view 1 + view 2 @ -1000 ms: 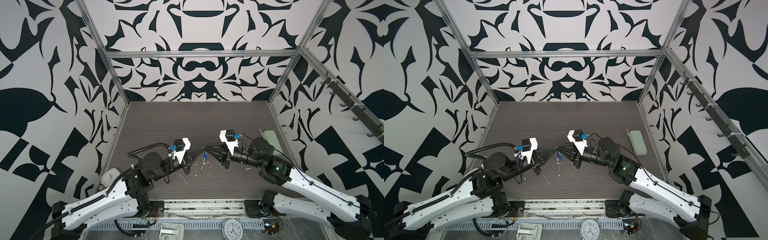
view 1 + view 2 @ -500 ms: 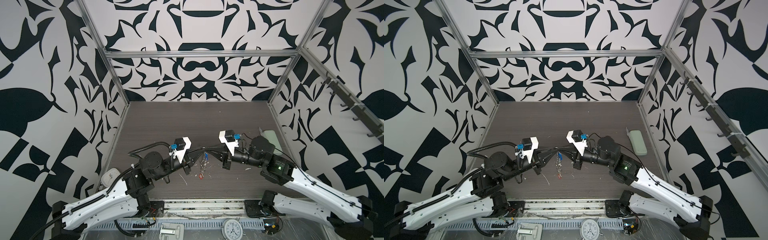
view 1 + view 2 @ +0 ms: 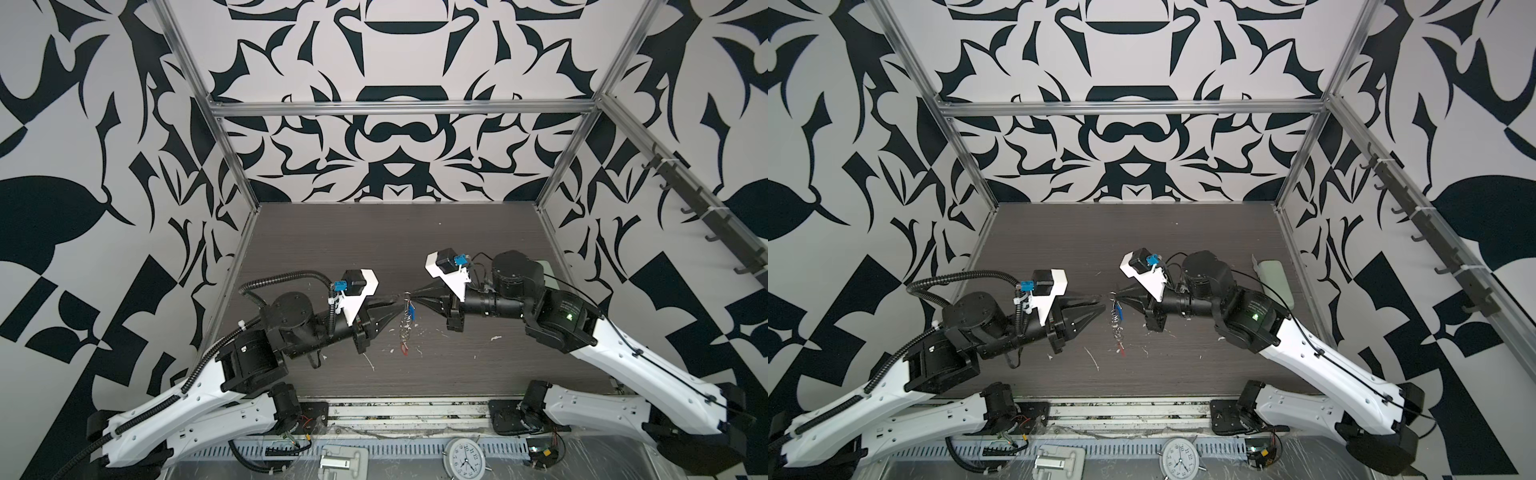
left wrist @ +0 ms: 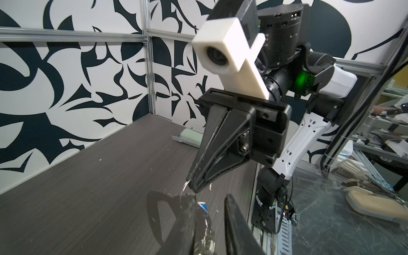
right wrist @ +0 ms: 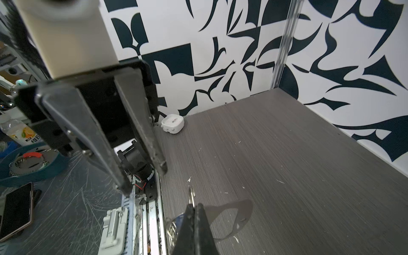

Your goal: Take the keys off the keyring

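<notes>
Dark wood-grain counter [image 3: 374, 249] floors a cell walled in black-and-white pattern, and both arms meet above its middle. A second ago the black left end effector [image 3: 1101, 303] was pinched shut on the keyring [image 3: 1116, 328], a short chain of small linked silver rings. Now its jaws stand apart, and in both top views its tips sit just beside the chain without touching it. The black right end effector [image 3: 1115, 296], slightly apart a second ago, has closed fully and is clamped on the chain's top end; the left wrist view shows a ring nipped at its very tip.

With one side released, the chain hangs straight down from the right's grip, longer than before. The blue-tagged key [image 3: 1120, 309], small and silver with a blue rectangular plastic tag, hangs near the top. The red-tagged key [image 3: 1122, 352], its twin with a red tag, hangs at the bottom, well clear of the counter.

Both keys appear to be on the chain, so nothing is removed yet. I judge this a regrip, with the left freed to take a key or a lower ring.
</notes>
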